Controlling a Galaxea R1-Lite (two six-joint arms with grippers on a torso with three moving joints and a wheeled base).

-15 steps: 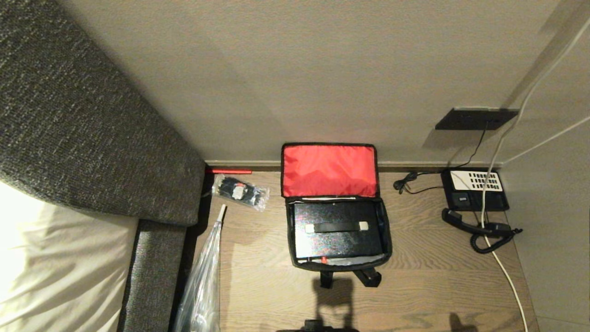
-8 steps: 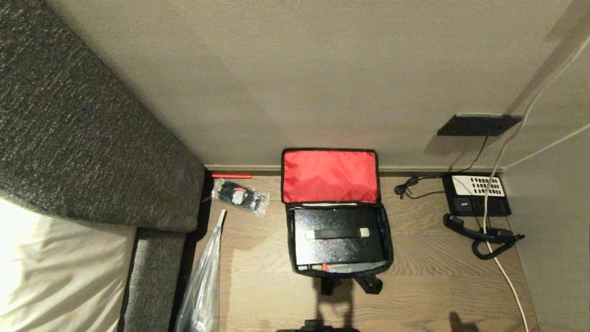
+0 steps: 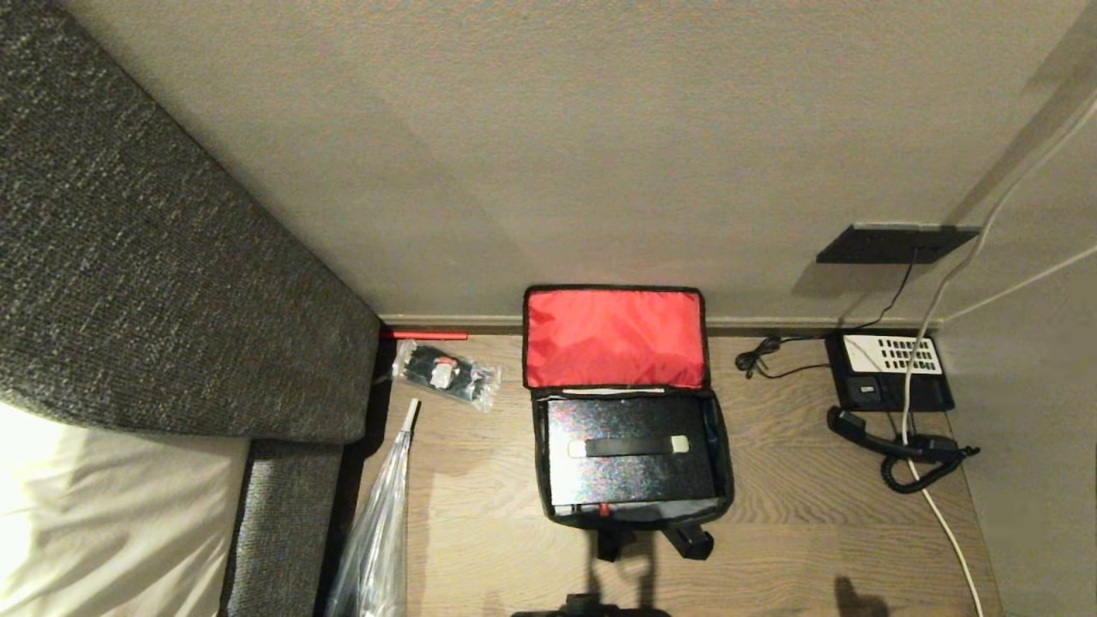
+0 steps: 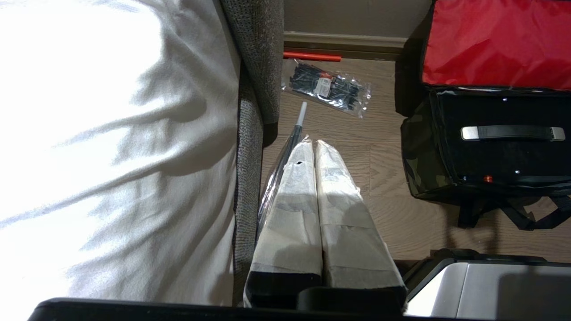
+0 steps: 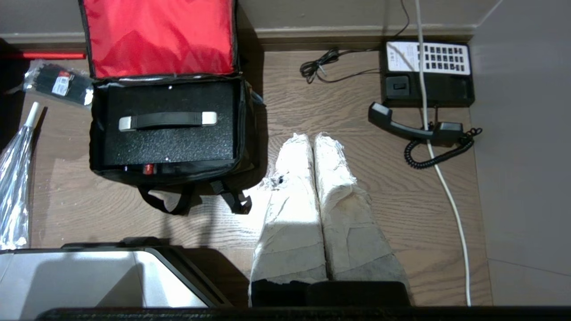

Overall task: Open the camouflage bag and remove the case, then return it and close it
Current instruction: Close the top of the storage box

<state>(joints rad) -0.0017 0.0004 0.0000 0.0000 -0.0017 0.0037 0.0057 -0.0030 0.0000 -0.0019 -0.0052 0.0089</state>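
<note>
I saw the camouflage bag (image 3: 632, 446) on the floor, flap open, the case (image 3: 632, 450) lying inside. Both hands, left hand (image 4: 315, 149) and right hand (image 5: 313, 142), hung clenched and empty; closing was certainly left, I judged.

view: whole scene sits lower in head view | cause: camera moved | objects: none shifted
</note>
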